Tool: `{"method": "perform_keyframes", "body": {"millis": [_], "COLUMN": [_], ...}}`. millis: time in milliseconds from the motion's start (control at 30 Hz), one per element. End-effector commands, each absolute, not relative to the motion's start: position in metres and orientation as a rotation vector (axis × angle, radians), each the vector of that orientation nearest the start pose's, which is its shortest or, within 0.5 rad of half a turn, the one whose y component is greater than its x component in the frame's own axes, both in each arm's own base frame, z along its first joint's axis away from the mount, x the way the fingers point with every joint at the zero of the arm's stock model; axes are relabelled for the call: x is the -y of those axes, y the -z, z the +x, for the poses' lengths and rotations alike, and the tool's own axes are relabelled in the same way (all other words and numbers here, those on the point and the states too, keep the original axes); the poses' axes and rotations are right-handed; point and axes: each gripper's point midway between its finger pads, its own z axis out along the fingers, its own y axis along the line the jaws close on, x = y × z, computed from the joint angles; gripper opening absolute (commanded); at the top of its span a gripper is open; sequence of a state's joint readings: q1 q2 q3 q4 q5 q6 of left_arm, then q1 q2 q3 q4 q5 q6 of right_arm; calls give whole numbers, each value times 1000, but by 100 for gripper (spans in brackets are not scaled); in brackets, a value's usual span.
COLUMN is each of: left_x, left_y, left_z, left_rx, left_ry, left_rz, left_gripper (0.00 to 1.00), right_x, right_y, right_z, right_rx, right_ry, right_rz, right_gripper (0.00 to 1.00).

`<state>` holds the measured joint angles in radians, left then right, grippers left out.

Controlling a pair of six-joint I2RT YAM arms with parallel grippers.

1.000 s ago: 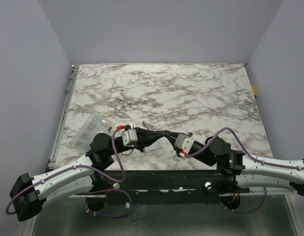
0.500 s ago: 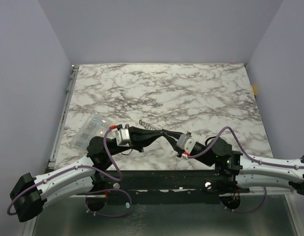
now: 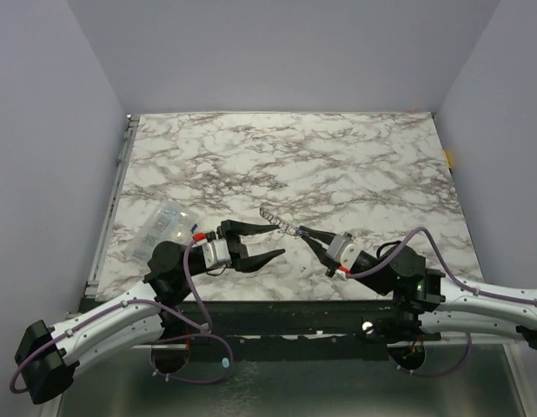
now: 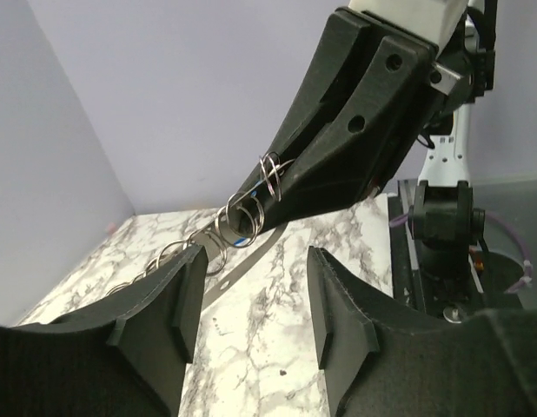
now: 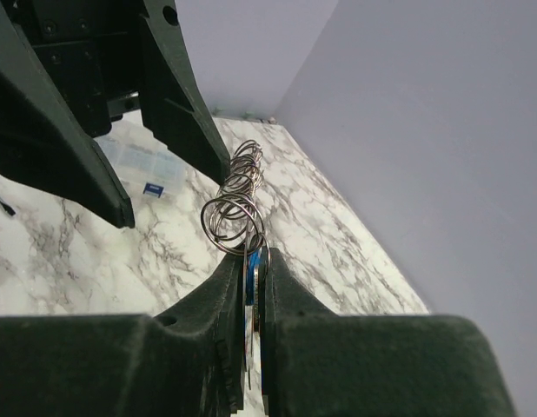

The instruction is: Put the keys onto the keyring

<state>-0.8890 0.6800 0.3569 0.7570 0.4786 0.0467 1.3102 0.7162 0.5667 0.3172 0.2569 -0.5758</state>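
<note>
Right gripper [image 3: 303, 231]: jaws pressed together on the blue key [image 5: 251, 268], gripping only a thin edge of it. The keyring [image 3: 279, 221], which shows here as a string of linked wire loops, runs out leftward from the key. I judge it is held off the table, over the middle of the near edge. Silver keys: I cannot pick any out among the loops.

Left gripper [image 3: 277, 240]: jaws spread, nothing in them. One tip near the middle of the string of loops, apparently not touching.

Risks:
- The pinch is narrow, so a tug from my left side could slide the key out.
- The loops hang free. They could swing or tangle as I close, and I might catch the wrong loop.
- A drop here lands close to the near edge and could roll off.

Table [image 3: 355, 165]: white marble pattern with grey veins. A clear packet [image 3: 162, 228] lies by the left edge. Walls are plain pale lilac.
</note>
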Motion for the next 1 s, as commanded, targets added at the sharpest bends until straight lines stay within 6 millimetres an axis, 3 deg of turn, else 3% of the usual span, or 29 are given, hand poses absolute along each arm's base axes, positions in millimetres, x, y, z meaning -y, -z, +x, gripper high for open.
{"method": "perform_keyframes", "body": {"millis": [0, 167, 267, 400, 500, 667, 767, 967], "left_x": [277, 279, 278, 277, 284, 301, 310, 317], "left_y": [-308, -314, -322, -332, -336, -322, -318, -303], "left_z": [118, 125, 134, 135, 132, 128, 118, 118], "left_rx": [-826, -919, -1006, -1069, -1147, -1352, -1360, -1471], "left_ry": [971, 980, 956, 980, 1040, 1119, 1207, 1261], "left_rz": [1018, 1036, 1029, 1008, 1032, 1187, 1255, 1263], "left_gripper": [57, 64, 78, 81, 81, 71, 69, 59], "right_x": [-271, -264, -262, -261, -259, -257, -256, -250], "right_y": [-314, -301, -290, -283, -278, -270, -266, -257], "right_z": [145, 144, 144, 141, 138, 133, 130, 133], "right_rx": [-1065, -1152, -1207, -1242, -1253, -1288, -1309, -1349], "right_ry": [-410, -384, -357, -348, -348, -342, -337, -280], "right_rz": [-1020, -1096, -1155, -1219, -1259, -1331, -1375, -1425], "right_gripper": [1, 1, 1, 1, 1, 1, 1, 1]}}
